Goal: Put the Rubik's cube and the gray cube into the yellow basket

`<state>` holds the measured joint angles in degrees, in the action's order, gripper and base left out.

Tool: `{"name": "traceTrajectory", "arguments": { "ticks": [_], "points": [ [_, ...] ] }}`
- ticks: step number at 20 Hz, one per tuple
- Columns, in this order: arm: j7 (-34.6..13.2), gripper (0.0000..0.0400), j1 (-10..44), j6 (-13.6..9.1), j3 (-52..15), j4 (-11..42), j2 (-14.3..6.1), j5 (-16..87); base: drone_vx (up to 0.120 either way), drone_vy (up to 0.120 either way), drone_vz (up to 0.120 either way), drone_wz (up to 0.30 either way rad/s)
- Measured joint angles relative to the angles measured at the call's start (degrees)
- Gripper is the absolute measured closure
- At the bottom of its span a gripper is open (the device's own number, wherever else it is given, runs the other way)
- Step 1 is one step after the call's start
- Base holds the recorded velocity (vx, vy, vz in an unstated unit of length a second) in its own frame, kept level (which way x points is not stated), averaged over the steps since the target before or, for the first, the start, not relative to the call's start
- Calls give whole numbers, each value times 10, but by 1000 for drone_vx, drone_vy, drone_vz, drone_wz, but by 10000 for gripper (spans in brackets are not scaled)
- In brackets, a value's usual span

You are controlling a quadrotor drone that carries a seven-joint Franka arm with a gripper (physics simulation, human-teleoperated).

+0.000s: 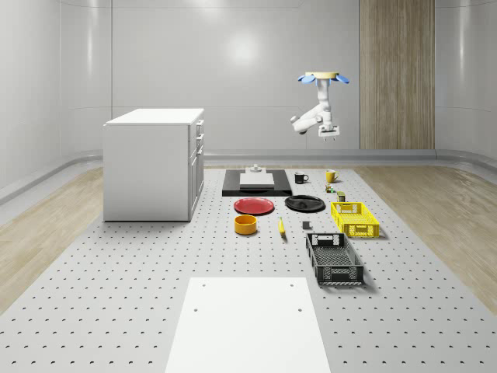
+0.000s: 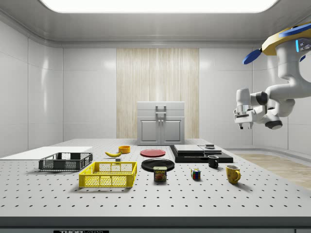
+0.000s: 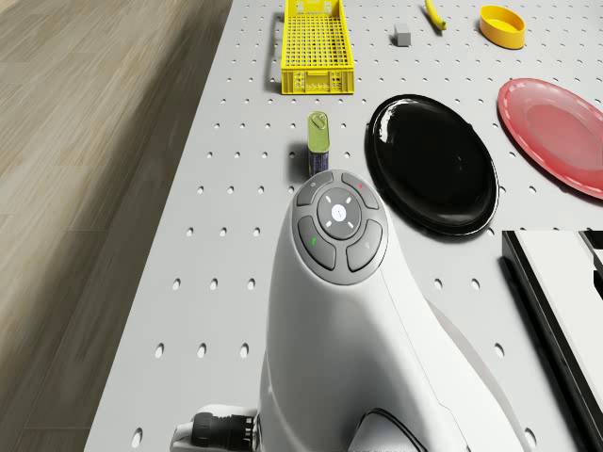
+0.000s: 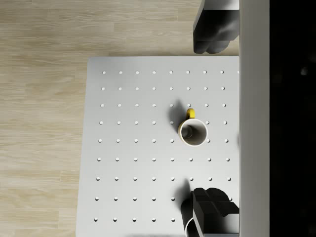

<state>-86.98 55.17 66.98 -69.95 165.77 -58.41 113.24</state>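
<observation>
I have the drone [image 1: 323, 78] hovering high over the bench's [image 1: 140, 303] far end, above the yellow mug [image 4: 193, 132]. My claw [image 1: 329, 135] hangs spread and empty. The Rubik's cube [image 2: 196, 174] sits between the Spam tin [image 2: 160, 174] and that mug; the gray cube [image 3: 401, 37] lies just beside the yellow basket [image 1: 355, 219]

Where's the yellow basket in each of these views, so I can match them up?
Whole-scene view: the yellow basket sits right of centre, just behind the black basket.
Side view: the yellow basket is at the front, left of centre, with the can on its right.
Drone view: the yellow basket lies beyond the can.
Shared landmark: the black plate close by.
</observation>
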Motion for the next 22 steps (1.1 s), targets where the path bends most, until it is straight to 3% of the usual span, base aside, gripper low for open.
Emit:
{"name": "traceTrajectory", "arguments": {
  "ticks": [8,22],
  "points": [
    [-27,0,38,3,-21,1,-30,2,120,0,-120,0],
    [-47,0,62,36,-39,-1,-74,-18,120,0,-120,0]
  ]
}}
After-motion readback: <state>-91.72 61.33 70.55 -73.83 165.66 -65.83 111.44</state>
